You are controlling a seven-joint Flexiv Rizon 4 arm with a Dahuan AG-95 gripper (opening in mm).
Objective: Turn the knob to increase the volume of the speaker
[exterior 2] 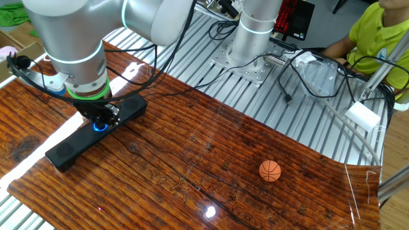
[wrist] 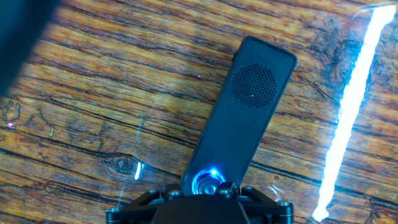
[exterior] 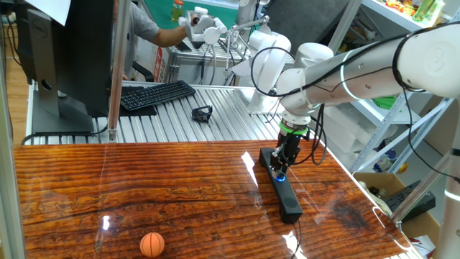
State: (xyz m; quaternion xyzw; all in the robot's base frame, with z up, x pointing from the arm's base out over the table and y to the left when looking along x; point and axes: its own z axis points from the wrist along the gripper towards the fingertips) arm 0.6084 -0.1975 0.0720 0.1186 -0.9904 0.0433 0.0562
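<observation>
Fingers (wrist: 171, 194) beside round blue-lit knob (wrist: 209, 180) on slim matte-black speaker (wrist: 239, 118).

Glossy white tubular arm (exterior: 374, 61), green wrist ring, black gripper (exterior: 284, 160), looping black cables at frame's upper right.

one black bar speaker (exterior: 281, 185) with one blue-lit knob (wrist: 209, 179), one orange ball (exterior: 152, 244), one keyboard (exterior: 156, 94), one robot gripper (exterior: 281, 167).

Table (exterior: 144, 194): glossy dark wood grain, streaked with glare
Speaker (wrist: 239, 124): matt black plastic (fine perforated grille at one end)
Platform (exterior: 180, 119): ribbed bare metal
Ball (exterior 2: 270, 170): orange, dull
</observation>
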